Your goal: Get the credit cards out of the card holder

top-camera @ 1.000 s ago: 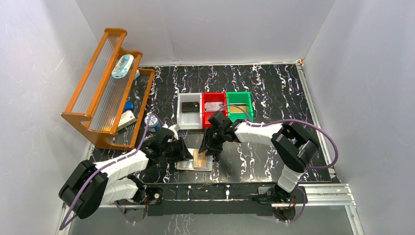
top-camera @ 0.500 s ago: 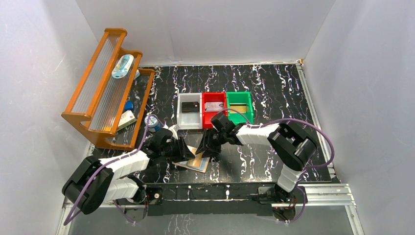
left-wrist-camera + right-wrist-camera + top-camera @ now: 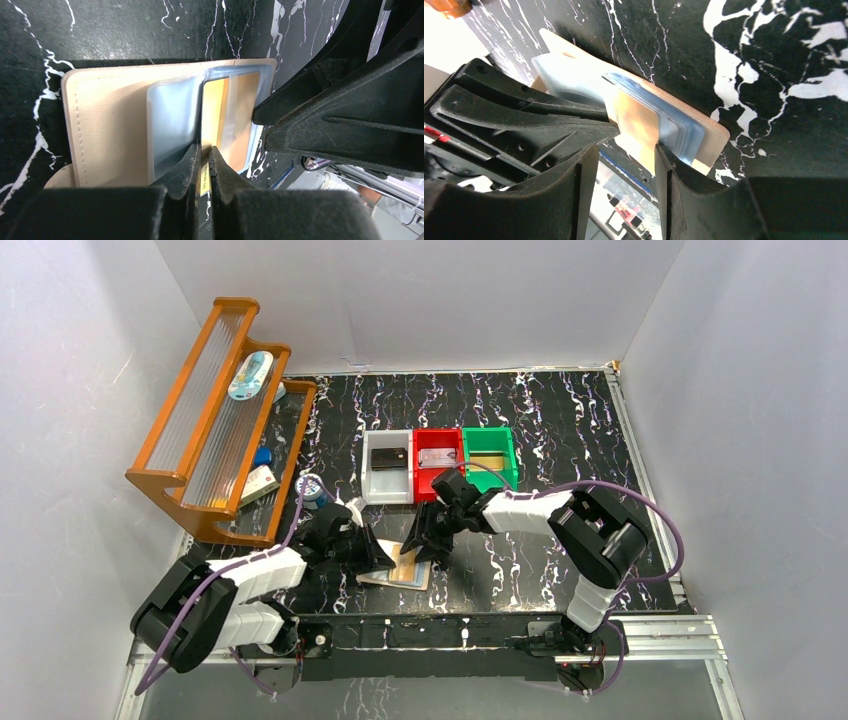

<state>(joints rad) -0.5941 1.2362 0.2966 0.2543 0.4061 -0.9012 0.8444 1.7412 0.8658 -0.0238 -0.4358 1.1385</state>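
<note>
Card holder (image 3: 410,575) lies open on the table (image 3: 560,430), close to the near edge and between the two hands. The tan cover is down and the pale blue pockets (image 3: 172,120) face up.

Left wrist view:
- A yellow card (image 3: 214,107) sits in one blue pocket, with one end out past the pocket mouth.
- Left hand (image 3: 202,150): fingers drawn together on that free end, with a thin yellow printed strip nipped between them. Only this view shows the pinch.
- The other arm's black fingers come in from the right and rest at the far edge of the pockets.

Right wrist view:
- Right hand (image 3: 626,149): fingers apart, one on each side of the card's end, which looks orange here.
- I cannot tell whether either finger touches the card.
- This view alone shows the pockets as a fanned stack of several blue sleeves over the tan cover. The cover's rounded corner is bare beside them.
- The left hand's fingers meet the card from the left.

Top view:
- Both hands converge on the holder, tips just beside each other. The fingers themselves are too small to read.
- Behind them, well apart from the holder, stand a grey bin (image 3: 388,496), a red bin (image 3: 438,433) and a green bin (image 3: 512,465) in a touching row. Each holds a flat item.
- A wooden rack (image 3: 215,420) stands at the left wall.
</note>
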